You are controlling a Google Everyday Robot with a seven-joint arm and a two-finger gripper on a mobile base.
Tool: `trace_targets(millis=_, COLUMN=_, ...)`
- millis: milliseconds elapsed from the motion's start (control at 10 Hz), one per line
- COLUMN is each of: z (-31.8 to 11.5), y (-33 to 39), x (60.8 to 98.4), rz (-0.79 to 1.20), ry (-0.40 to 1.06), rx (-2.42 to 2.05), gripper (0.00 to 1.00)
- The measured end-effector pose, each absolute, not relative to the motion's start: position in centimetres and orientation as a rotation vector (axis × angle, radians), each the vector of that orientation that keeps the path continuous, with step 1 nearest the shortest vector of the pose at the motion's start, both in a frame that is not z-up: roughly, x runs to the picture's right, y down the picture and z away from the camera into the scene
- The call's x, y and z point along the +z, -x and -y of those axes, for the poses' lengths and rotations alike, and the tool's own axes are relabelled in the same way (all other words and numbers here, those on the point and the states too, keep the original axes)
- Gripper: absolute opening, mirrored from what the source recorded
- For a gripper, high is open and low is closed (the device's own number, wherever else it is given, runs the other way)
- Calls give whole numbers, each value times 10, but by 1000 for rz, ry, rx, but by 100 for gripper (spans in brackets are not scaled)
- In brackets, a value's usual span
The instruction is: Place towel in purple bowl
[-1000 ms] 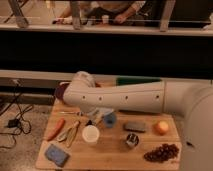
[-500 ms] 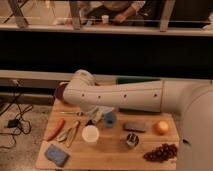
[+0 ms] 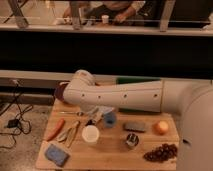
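Towel [image 3: 101, 114] in shut gripper [image 3: 93, 120].

One white cup [image 3: 90, 134]; one orange carrot [image 3: 55, 129]; one blue rectangular pad [image 3: 56, 154]; one round orange fruit [image 3: 160, 127]; one dark grape cluster [image 3: 160, 151]; one gripper [image 3: 96, 116], low over mid wooden table [image 3: 110, 156].

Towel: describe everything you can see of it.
The towel is a pale grey-blue cloth, limp and bunched, only partly visible under the robot's white arm. It appears to hang from the shut gripper, lifted off the wooden table, just above the white cup and beside the blue cup. It is not in the purple bowl.
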State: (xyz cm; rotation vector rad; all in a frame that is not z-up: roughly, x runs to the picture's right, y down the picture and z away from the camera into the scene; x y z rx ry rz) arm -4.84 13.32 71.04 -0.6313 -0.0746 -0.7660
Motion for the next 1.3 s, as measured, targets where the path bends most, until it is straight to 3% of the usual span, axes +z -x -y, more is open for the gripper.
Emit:
trace_targets(millis=600, z=-83, y=73, x=737, rz=84, ry=586, rx=-779, gripper=6)
trace_targets(millis=1300, z=-93, y=116, x=740, rz=185, ry=569, rx=-830, gripper=6)
